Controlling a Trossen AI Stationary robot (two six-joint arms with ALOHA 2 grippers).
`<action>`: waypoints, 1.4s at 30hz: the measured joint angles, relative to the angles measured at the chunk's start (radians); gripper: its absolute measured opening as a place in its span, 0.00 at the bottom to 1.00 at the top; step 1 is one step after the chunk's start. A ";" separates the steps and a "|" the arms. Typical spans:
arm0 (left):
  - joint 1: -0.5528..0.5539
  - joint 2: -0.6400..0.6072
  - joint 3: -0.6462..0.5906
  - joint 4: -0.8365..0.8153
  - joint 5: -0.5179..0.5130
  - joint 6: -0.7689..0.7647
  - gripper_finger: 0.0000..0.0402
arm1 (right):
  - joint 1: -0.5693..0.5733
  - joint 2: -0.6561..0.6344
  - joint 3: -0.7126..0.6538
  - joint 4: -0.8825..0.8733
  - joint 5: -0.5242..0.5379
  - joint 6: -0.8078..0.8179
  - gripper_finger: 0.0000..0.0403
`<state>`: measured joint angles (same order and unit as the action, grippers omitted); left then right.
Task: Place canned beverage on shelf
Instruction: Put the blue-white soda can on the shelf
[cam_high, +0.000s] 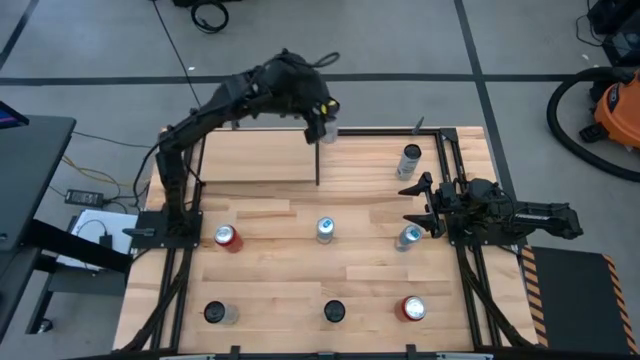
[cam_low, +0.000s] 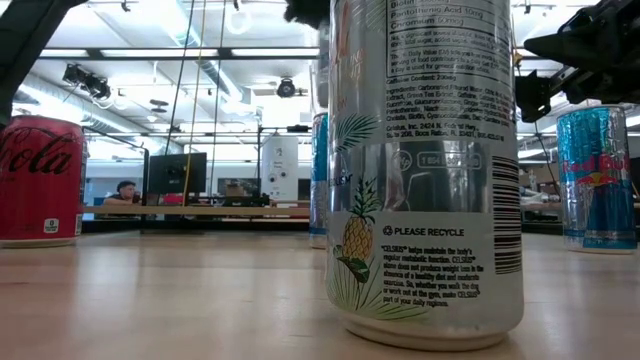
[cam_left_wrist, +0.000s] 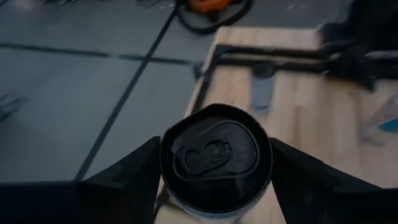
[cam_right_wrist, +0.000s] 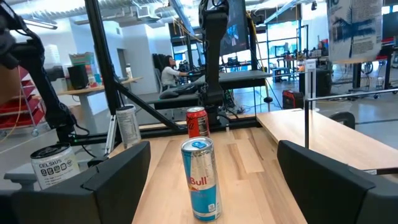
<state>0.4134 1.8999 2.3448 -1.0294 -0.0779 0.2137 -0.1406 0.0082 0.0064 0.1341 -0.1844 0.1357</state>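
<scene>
While the left end effector (cam_high: 322, 118) holds the slim silver can with the dark lid (cam_left_wrist: 216, 158) between its two fingers, it hangs high over the far edge of the rectangular pale wood shelf board (cam_high: 250, 155), close to the thin black upright (cam_high: 317, 162) at that board's right side. In the left wrist view the can is upright, the fingers press on both of its sides, and the board's edge shows just under it.

The step in hand seems to be the setting down of the can on the shelf. To do it well, I think the arm should first bring the can more inward, so that the whole base is over the board and not over its edge, and keep it apart from the black upright. Then it should go down straight, with the can vertical, and open only when the base rests flat on the wood. If it lets go too high or too near the edge, the narrow can may tip and fall.

The right end effector (cam_high: 427, 204) waits low over the pale butcher-block worktop (cam_high: 290, 290) with its fingers wide apart, and a blue and silver Red Bull can (cam_right_wrist: 200, 178) stands ahead of and below them, not gripped.
</scene>
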 joint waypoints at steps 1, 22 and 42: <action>0.012 -0.012 -0.010 -0.014 -0.003 0.000 0.63 | 0.000 0.000 0.000 0.000 0.000 0.000 0.90; 0.234 -0.070 -0.014 -0.318 0.003 -0.027 0.63 | 0.000 0.000 0.000 0.002 0.000 0.000 0.90; 0.269 -0.254 -0.539 -0.168 0.045 -0.019 0.63 | 0.000 0.000 0.000 0.003 0.000 0.000 0.90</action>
<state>0.6825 1.6456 1.8056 -1.1969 -0.0330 0.1949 -0.1404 0.0078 0.0067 0.1371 -0.1848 0.1360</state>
